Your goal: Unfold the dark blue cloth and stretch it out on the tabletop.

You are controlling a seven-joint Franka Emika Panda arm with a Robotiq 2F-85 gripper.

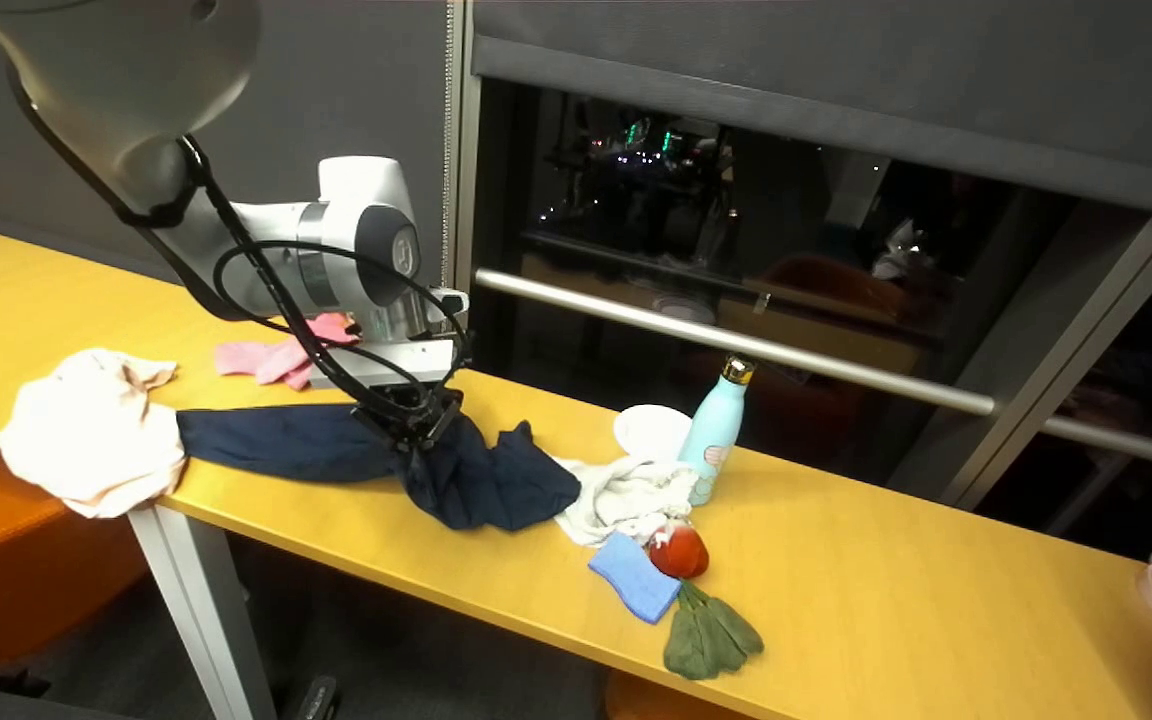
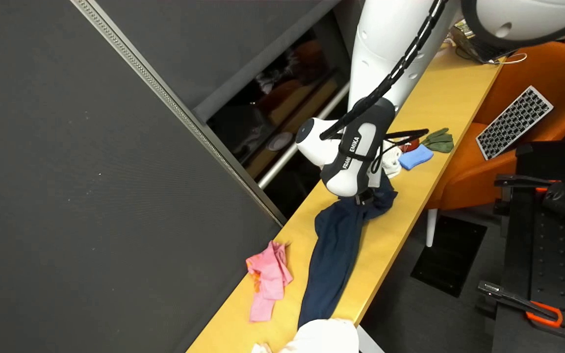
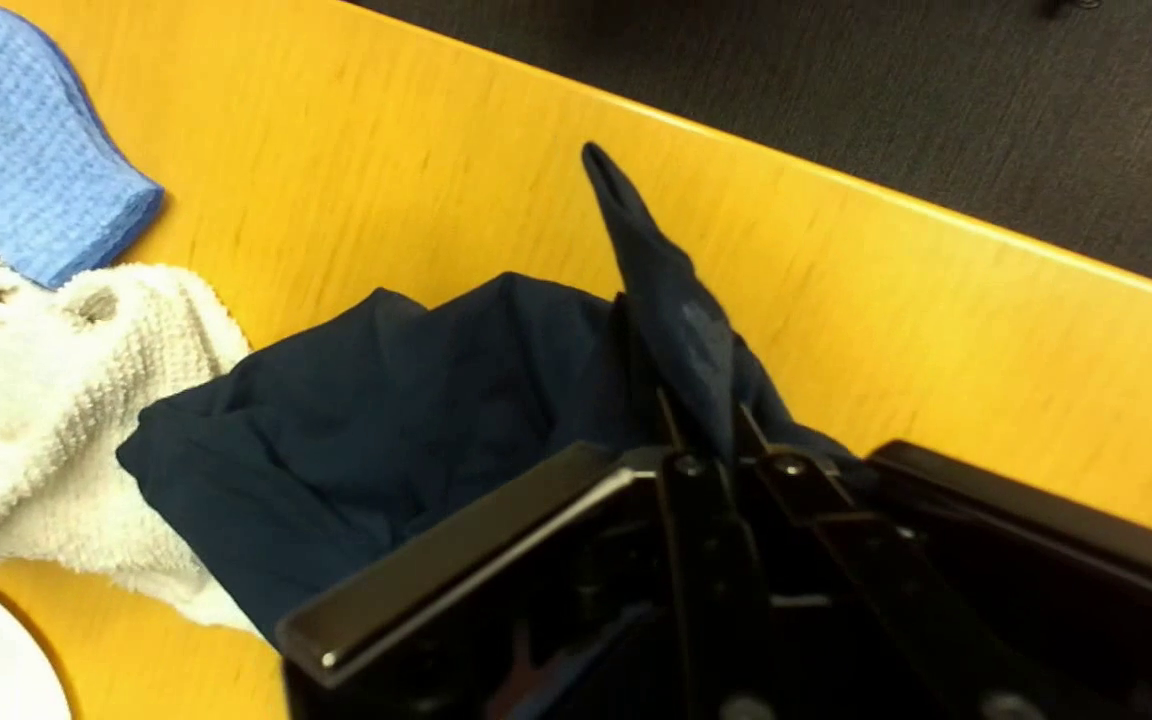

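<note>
Arm: in both exterior views it enters from the top edge and slants down over the yellow tabletop, bent at the wrist, its end turned downward.
Wrist: the dark grey and white casing hangs above the dark blue cloth; part of the lettering reads EMIKA in an exterior view.
Cable: black, it follows the arm down and loops loosely by the wrist.
Gripper: low against the dark blue cloth, clenched on a raised fold of it.
Fingers: near each other, one on each side of the fold in the wrist view; a narrow tip of fabric pokes out beyond them.
Lie of the cloth: on the tabletop, a long strip to one side of the gripper, bunched and creased to the other.
Ends of the cloth: the strip meets the peach cloth; the bunched part touches the white towel.
Pink cloth: apart from the strip, partly hidden behind the arm in an exterior view.
</note>
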